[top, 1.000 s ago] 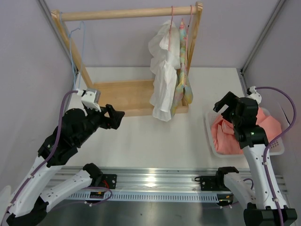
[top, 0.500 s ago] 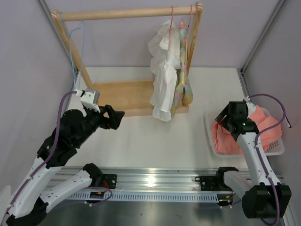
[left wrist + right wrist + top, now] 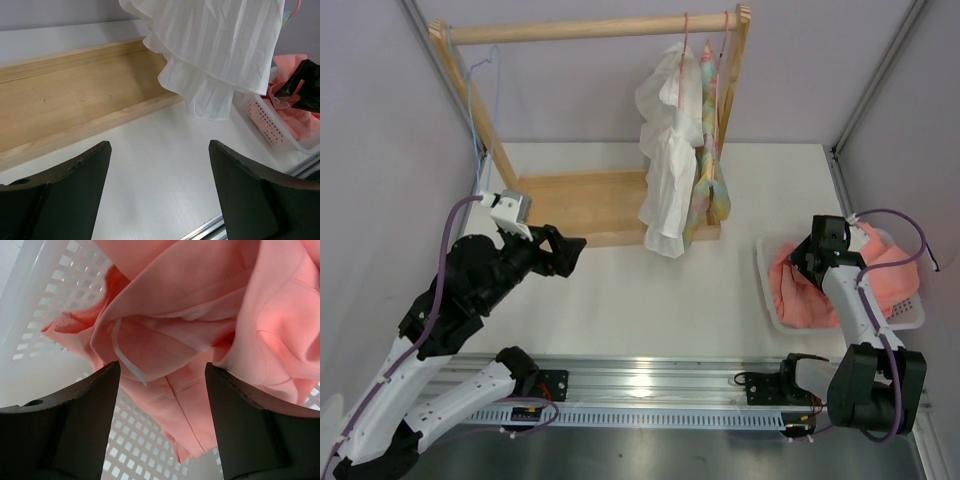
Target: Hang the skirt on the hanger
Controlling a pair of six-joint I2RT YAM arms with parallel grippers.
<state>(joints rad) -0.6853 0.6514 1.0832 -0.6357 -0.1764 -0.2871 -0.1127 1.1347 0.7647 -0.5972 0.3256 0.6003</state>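
From above, a thin light-blue wire hanger (image 3: 499, 100) hangs by its hook at the left end of the round rail of a pale wooden clothes rack (image 3: 570, 30), well apart from a white ruffled garment (image 3: 665, 150) and a pastel multicoloured garment (image 3: 708, 190) hanging on pink-red wire hangers (image 3: 687, 40) near the right end. The salmon-pink pleated skirt (image 3: 895, 270) lies crumpled in a white perforated plastic basket (image 3: 765, 285) at the right of the white worktop (image 3: 650, 300). The right gripper (image 3: 807, 258) dips into that basket over the skirt, while the left gripper (image 3: 572, 252) hovers above the worktop near the rack's base, its jaws wide apart. Through the left wrist camera, the left gripper (image 3: 160, 190) frames bare worktop (image 3: 160, 150), with the rack's wooden base board (image 3: 75, 105) beyond, the white garment's hem (image 3: 220, 50) hanging down, and the basket (image 3: 265, 120) with the pink skirt (image 3: 300, 122) at the far right. Through the right wrist camera, the right gripper (image 3: 162, 390) hangs just over the skirt (image 3: 200, 290), its jaws apart on either side of a fold where a narrow white strip (image 3: 127, 360) shows; they are not clamped on the cloth. The basket's mesh wall (image 3: 50, 305) surrounds the fabric.
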